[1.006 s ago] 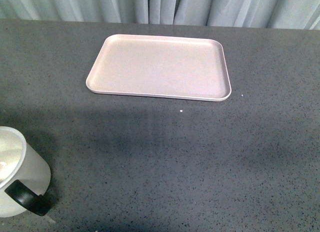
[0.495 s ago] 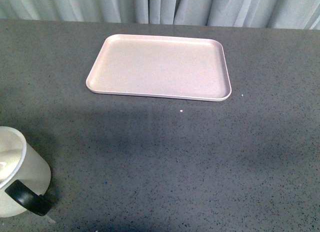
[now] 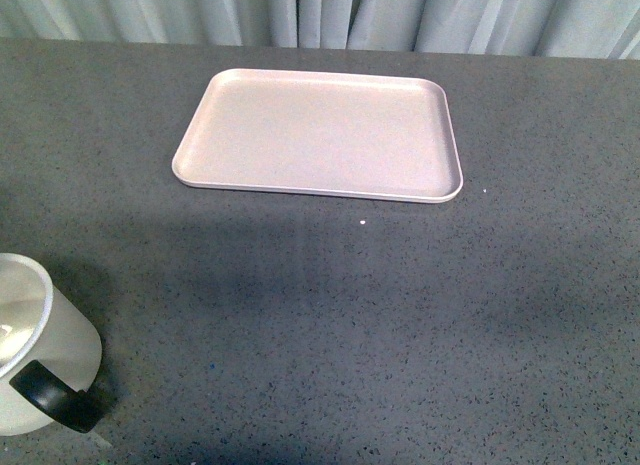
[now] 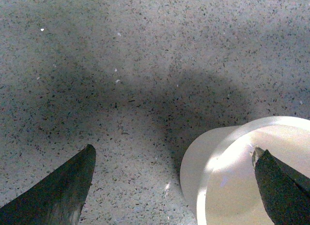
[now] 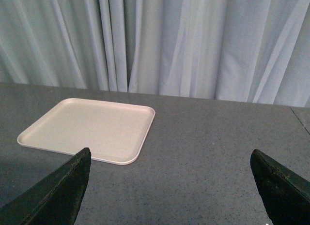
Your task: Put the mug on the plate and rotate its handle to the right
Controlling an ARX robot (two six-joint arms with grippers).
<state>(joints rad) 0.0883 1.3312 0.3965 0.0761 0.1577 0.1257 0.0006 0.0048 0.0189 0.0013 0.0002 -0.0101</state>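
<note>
Okay, reach step, nothing grasped yet. The white cylindrical mug (image 3: 45, 335) sits upright on the grey speckled bench (image 3: 400, 315) at the near left corner of the front view, partly cut off by the frame edge. Its glossy black loop handle (image 3: 55, 397) points toward the robot on the near side. No printed face shows from here. The flat rectangular pale pink tray-like plate (image 3: 320, 135) lies bare at the far centre, well apart from the mug.

Your left tool (image 4: 173, 151) hangs above the mug (image 4: 242, 176) with its jaws spread wide and nothing between them. One finger is over the mug's open mouth and the other is over bare bench beside it, so the mug is off-centre in the gap. Your right tool (image 5: 169, 153) is spread wide too, pinching nothing. It is held up and faces the plate (image 5: 92, 128) and the pale pleated curtain (image 5: 193, 41) behind it.

Step in hand, as I judge it, is lining up the left tool for the pick. Next, decide between a wall pinch, one finger inside and one outside, or shifting sideways to straddle the whole body. For a wall pinch you look close; drop straight down and close. Keep clear of the handle, since you need it free for turning to the right once the mug is on the plate. Then lift and carry it far and right to the plate.
</note>
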